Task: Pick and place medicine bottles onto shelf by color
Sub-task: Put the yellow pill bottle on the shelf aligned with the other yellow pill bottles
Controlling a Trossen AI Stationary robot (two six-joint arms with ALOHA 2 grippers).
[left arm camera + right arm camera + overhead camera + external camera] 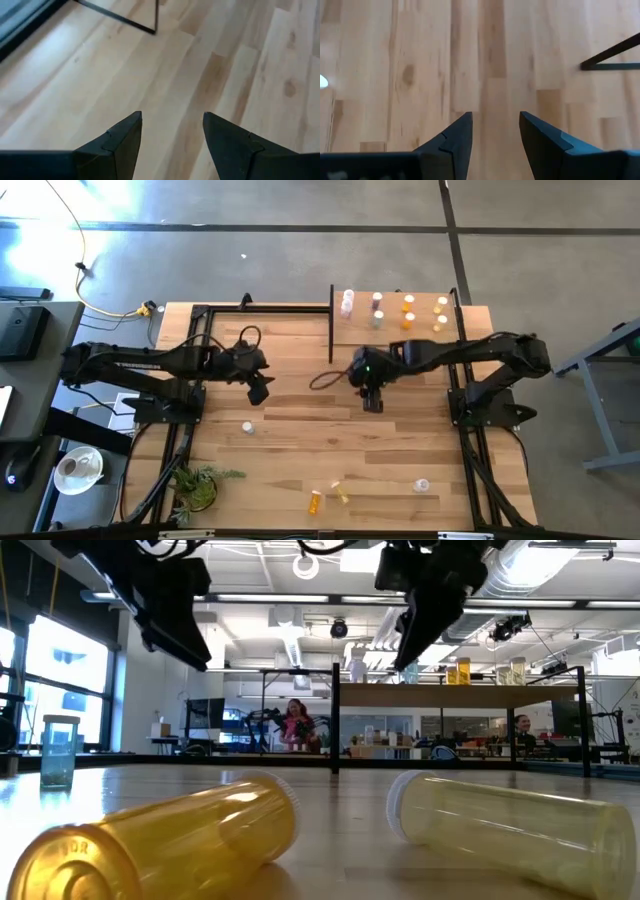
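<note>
My left gripper [259,392] hangs over the tabletop [300,450] left of centre in the overhead picture, its two fingers [122,142] parted with only bare planks between them, holding nothing. My right gripper [372,402] hangs just right of centre, below the shelf [400,337], and its fingers [454,142] also stand apart with an empty gap over plain wood. The shelf sits at the upper middle-right of the overhead picture, and on it stand bottles in small groups: pale pink ones [347,303] at its left end, a darker pair [377,310] next, orange ones [408,312] after that, and yellow ones [440,313] toward the right. Loose on the table, a grey-teal bottle [247,426] stands below my left gripper, an orange bottle [316,501] and a yellow bottle [341,494] lie on their sides near the lower middle, and a clear bottle [421,485] rests to their right. A green plant [198,483] sits at the lower left corner.
</note>
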